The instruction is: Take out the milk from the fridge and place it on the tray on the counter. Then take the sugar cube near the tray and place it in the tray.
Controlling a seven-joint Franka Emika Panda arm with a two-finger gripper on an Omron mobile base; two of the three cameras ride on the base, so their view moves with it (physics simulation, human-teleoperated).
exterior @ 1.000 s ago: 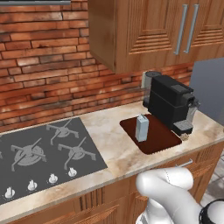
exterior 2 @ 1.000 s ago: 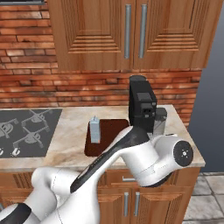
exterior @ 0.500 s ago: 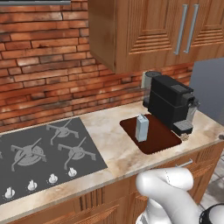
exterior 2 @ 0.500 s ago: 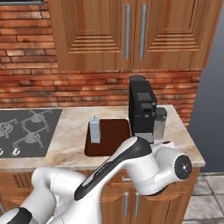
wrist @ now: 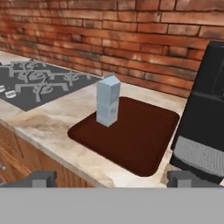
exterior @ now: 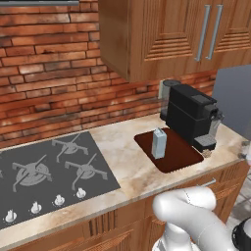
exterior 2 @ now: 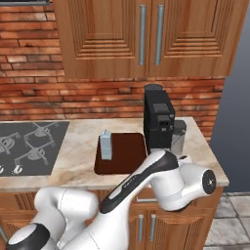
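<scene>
The milk (exterior: 158, 143) (exterior 2: 105, 145) (wrist: 108, 100) stands upright on the left part of the dark reddish-brown tray (exterior: 177, 154) (exterior 2: 127, 156) (wrist: 135, 140), on the beige counter (exterior: 125, 157). A tiny tan sugar cube (exterior: 206, 153) lies at the tray's right corner, by the foot of the coffee machine. In the hand view my gripper (wrist: 111, 178) is low at the counter's front edge, facing the tray. It is open, its fingertips (wrist: 37, 178) wide apart with nothing between them. A plain blue-grey surface shows beyond the counter's right end.
A big black coffee machine (exterior: 191, 115) (exterior 2: 158, 119) (wrist: 203, 122) stands at the tray's right side. A grey-black cooktop (exterior: 49, 171) (exterior 2: 29, 146) (wrist: 39, 83) lies to the left. Wooden wall cabinets (exterior: 171, 34) hang above; a brick wall (wrist: 109, 39) backs the counter.
In the right base view my forearm and wrist have sunk lower and drifted a little right in front of the counter. The milk and tray have not moved.
</scene>
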